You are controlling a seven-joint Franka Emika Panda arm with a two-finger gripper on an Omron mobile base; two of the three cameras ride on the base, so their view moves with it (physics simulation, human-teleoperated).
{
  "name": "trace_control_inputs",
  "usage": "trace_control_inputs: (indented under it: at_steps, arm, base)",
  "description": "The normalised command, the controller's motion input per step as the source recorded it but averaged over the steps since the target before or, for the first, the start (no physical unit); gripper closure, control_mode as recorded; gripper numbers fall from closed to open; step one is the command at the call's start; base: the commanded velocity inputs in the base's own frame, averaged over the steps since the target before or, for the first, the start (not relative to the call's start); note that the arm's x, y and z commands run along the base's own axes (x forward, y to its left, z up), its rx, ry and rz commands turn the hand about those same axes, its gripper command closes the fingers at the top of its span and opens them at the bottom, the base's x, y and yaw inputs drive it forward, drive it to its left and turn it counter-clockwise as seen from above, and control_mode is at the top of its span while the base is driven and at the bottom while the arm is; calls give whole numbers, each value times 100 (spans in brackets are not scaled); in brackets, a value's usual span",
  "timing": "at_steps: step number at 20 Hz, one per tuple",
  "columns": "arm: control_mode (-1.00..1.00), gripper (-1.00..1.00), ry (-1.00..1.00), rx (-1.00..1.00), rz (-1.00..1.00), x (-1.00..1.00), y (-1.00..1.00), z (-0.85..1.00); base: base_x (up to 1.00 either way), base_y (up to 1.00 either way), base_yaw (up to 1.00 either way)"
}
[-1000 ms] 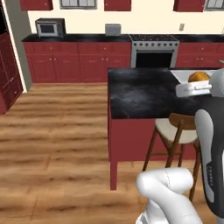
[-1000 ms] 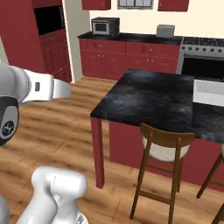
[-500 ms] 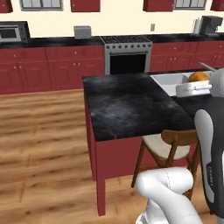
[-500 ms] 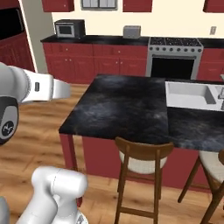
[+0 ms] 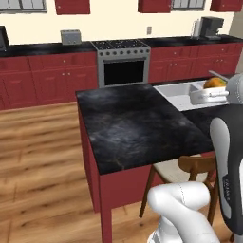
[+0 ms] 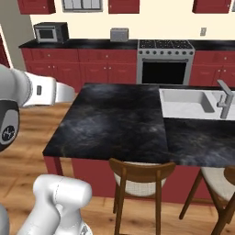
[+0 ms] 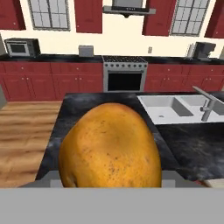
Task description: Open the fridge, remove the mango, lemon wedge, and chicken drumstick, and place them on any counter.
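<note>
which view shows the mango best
The hand view: the mango sits large and close, its speckled orange-yellow skin plain above the counter. The left base view catches just an orange sliver at the gripper.

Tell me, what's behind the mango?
Behind the mango you can see the black counter, its sink and tap, then the stove by the wall. The mango covers the near middle of the counter.

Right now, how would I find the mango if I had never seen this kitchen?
Find the kitchen island with the black marbled counter and its white sink. Look above it at the white arm's gripper. The mango sits between its fingers, a plump orange-yellow fruit with tiny dark speckles, the only food in sight.
</note>
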Motion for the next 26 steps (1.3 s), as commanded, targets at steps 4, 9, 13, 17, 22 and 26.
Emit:
trace_control_inputs:
  at_steps: [4,9,13,17,22,26]
  arm:
    - [100,100,0,0,0,0,0,0]
    - [-100,100,25,0,2,97,2,-63]
    - [-100,100,21,0,4,97,3,-71]
    - [-100,100,21,0,6,99,0,-77]
    - [-100,100,26,1,6,100,1,-76]
    - [-100,100,24,0,3,100,9,-75]
  base:
    - [67,0,-3]
    - [0,0,0]
    - [0,0,0]
    - [0,0,0]
    - [0,0,0]
    - [0,0,0]
